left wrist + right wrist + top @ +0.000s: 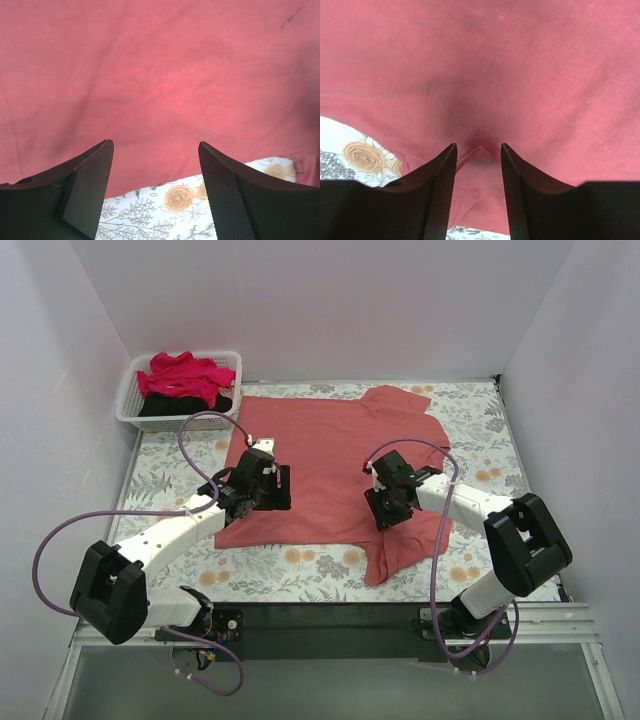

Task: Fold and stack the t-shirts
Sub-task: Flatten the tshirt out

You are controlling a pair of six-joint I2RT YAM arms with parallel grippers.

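FIRST FOLD IN PREP: The coral-red t-shirt [330,460] lies spread flat on the floral-covered desk [480,430]. One sleeve pokes out far-right & another trails toward the near edge at right, w/ both arms poised over the cloth.

The left end effector [156,150] hangs over the shirt's left part, close to the near edge. Its fingers are wide apart w/ nothing btwn them, i.e. released. The right end effector [478,146] sits low on the shirt's right side, by the near sleeve. Its fingers stand narrower, w/ a small ridge of cloth puckered up in the gap. The wrist view can't settle whether that ridge is pinched or only nudged.

Two more tees wait in the white slatted basket [127,412] at the far-left corner, a crimson-pink t-shirt [185,373] heaped on a black t-shirt [170,405]. No folded stack is in sight, so the job looks to be at its opening stage, prob. the first fold of shirt no. 1.

Next move, by the look of it: the right side needs a firm pinch on the cloth before any lift. The left needs to drop to the shirt's edge & clamp. Both should then carry the cloth across together so the crease runs straight. A one-sided lift would likely drag & skew the shirt.
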